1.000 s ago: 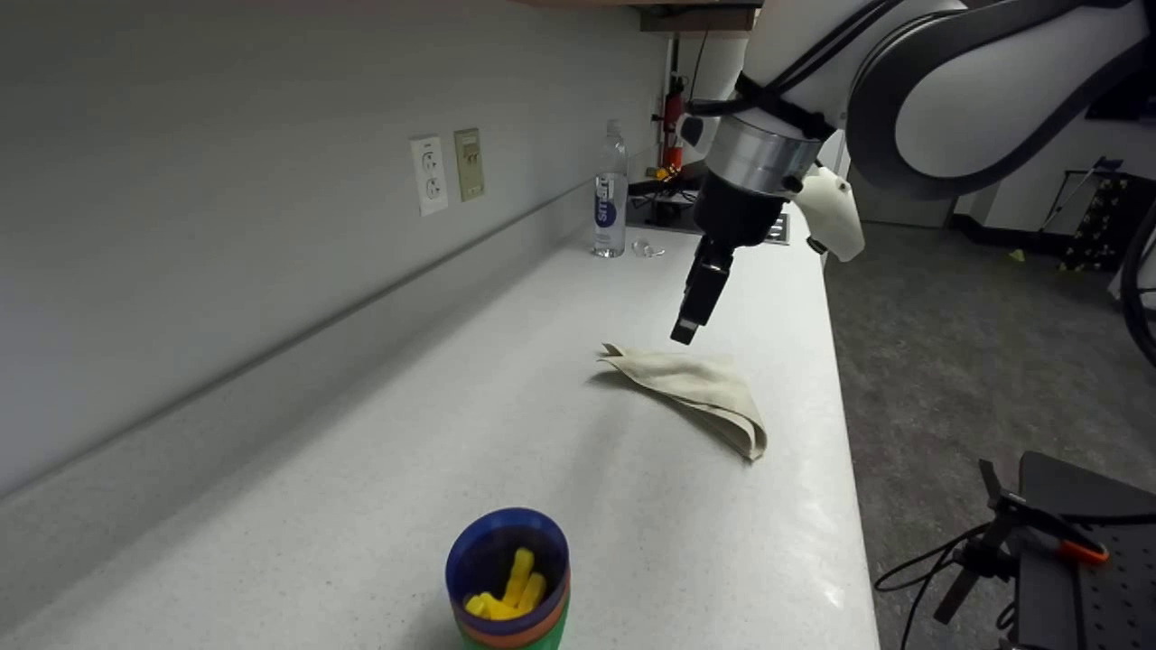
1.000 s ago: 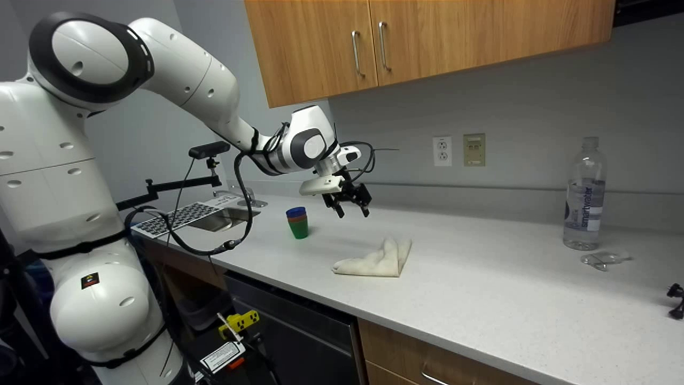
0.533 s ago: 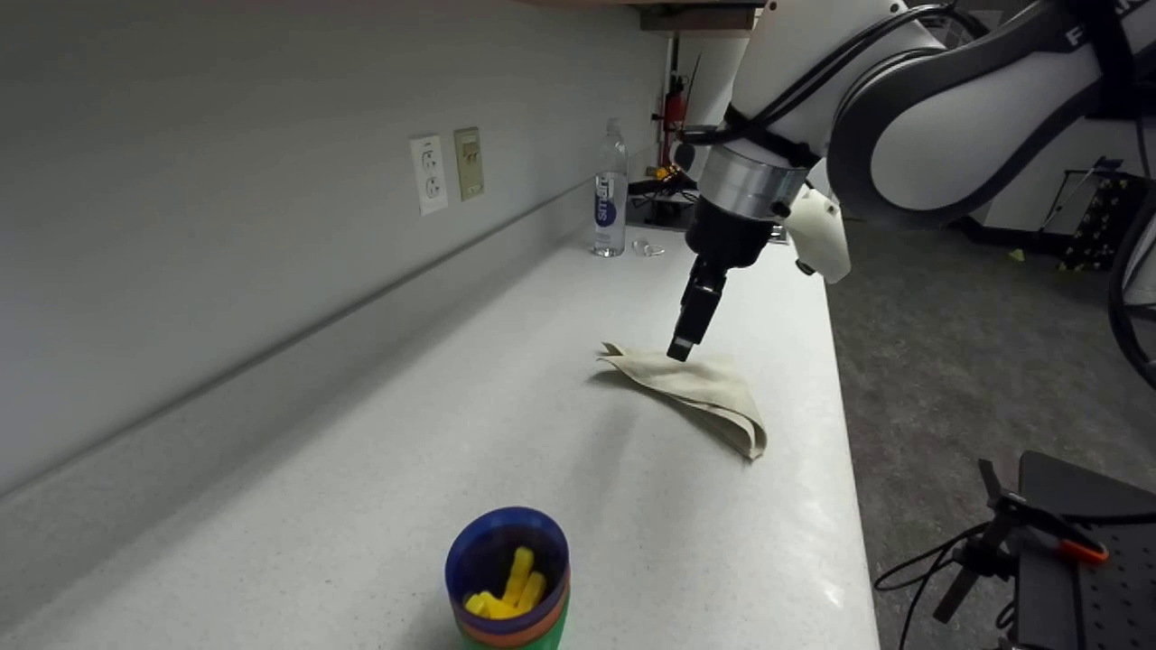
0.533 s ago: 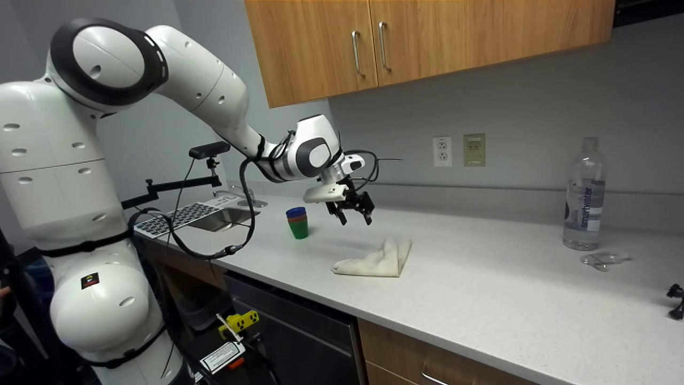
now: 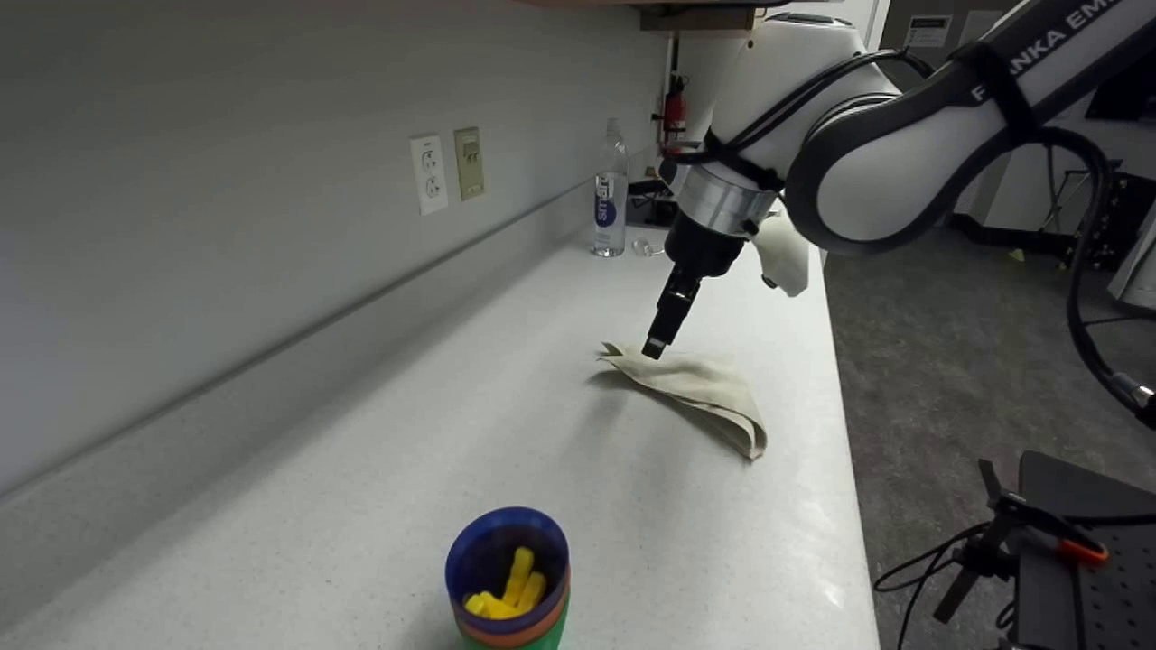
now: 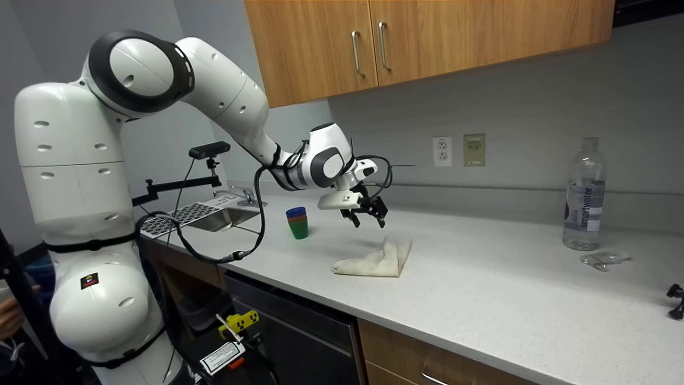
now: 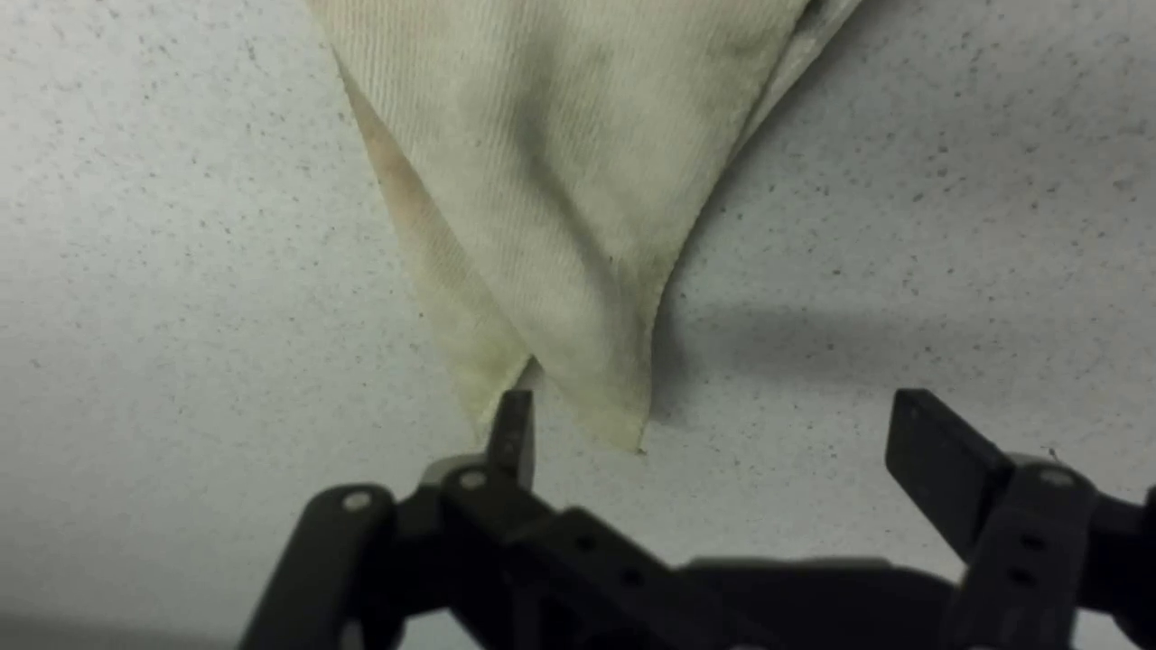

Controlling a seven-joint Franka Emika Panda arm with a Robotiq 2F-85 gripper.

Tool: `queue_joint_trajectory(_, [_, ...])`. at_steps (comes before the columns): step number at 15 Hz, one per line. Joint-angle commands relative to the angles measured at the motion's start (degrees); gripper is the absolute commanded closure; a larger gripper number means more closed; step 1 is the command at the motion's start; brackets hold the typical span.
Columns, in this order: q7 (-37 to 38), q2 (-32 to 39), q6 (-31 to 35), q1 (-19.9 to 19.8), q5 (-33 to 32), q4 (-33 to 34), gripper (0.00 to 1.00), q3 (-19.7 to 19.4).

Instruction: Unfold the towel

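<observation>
1. The gripper [image 6: 370, 225] hung above the counter [image 6: 481, 299] near the towel [image 5: 709, 393], released, its fingers [image 7: 948, 474] spread wide
2. The towel lay on the counter toward its front edge, folded over in loose creases
3. In the wrist view one towel corner showed just beside a finger, another between the two fingers
4. In both exterior views the gripper sat lower than a second earlier; in an exterior view its fingertips [image 5: 654, 348] overlapped the towel, where before they had the counter behind them
5. In an exterior view the arm [image 6: 227, 88] had leaned further to the picture's right
6. Towel, cups [image 6: 299, 229] and bottle [image 6: 583, 211] had kept their places
7. A hand [image 6: 8, 319] had come in at the edge of an exterior view
</observation>
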Motion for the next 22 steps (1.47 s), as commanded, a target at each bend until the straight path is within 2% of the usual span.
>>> queue_joint_trajectory(1, [-2.41, 3.42, 0.97, -0.62, -0.47, 4.22, 0.00, 0.17])
queue_joint_trajectory(2, [-4.00, 4.35, 0.53, -0.97, 1.43, 5.18, 0.00, 1.02])
queue_joint_trajectory(8, [-8.14, 8.95, -0.12, -2.01, 3.78, 9.15, 0.00, 2.74])
queue_joint_trajectory(14, [-8.77, 13.18, -0.71, -2.60, 3.44, 12.55, 0.01, 2.42])
queue_joint_trajectory(18, [-8.53, 15.41, -0.95, -2.98, 3.39, 14.76, 0.06, 2.44])
queue_joint_trajectory(21, [-8.39, 16.73, -1.24, -3.06, 3.33, 16.01, 0.16, 2.44])
queue_joint_trajectory(22, [-8.41, 17.10, -1.26, -3.06, 3.30, 16.28, 0.24, 2.47])
